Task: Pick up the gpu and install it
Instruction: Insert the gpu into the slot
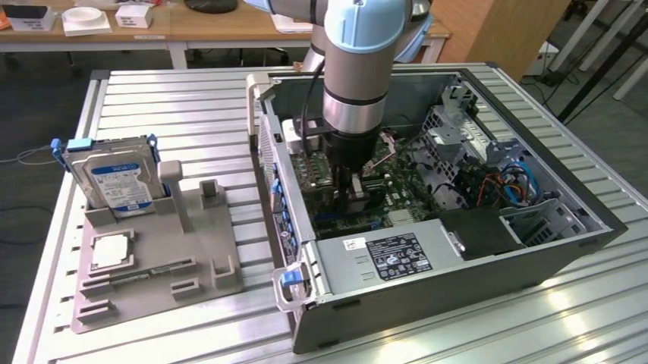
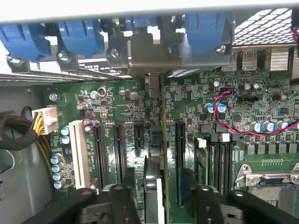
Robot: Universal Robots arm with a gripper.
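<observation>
One arm reaching down into open PC case (image 1: 567, 220) on slatted surface (image 1: 182, 98). Tool (image 2: 161, 196) part open around gpu (image 2: 163, 140), card on edge, standing upright over motherboard (image 2: 117, 100) among black expansion slots (image 2: 99, 151), bracket end up by blue slot clips (image 2: 74, 37). Can't tell if seated. Hard drive (image 1: 114, 182) and CPU chip (image 1: 111, 250) sit on grey holder tray (image 1: 202, 258), exterior view's left of case.

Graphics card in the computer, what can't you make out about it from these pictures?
- Wrist view: the graphics card stands edge-on, so its faces and chips cannot be seen.
- Wrist view: the gripper covers its near end, so whether it is fully seated is unclear.
- Exterior view: the arm covers the card inside the case.
</observation>
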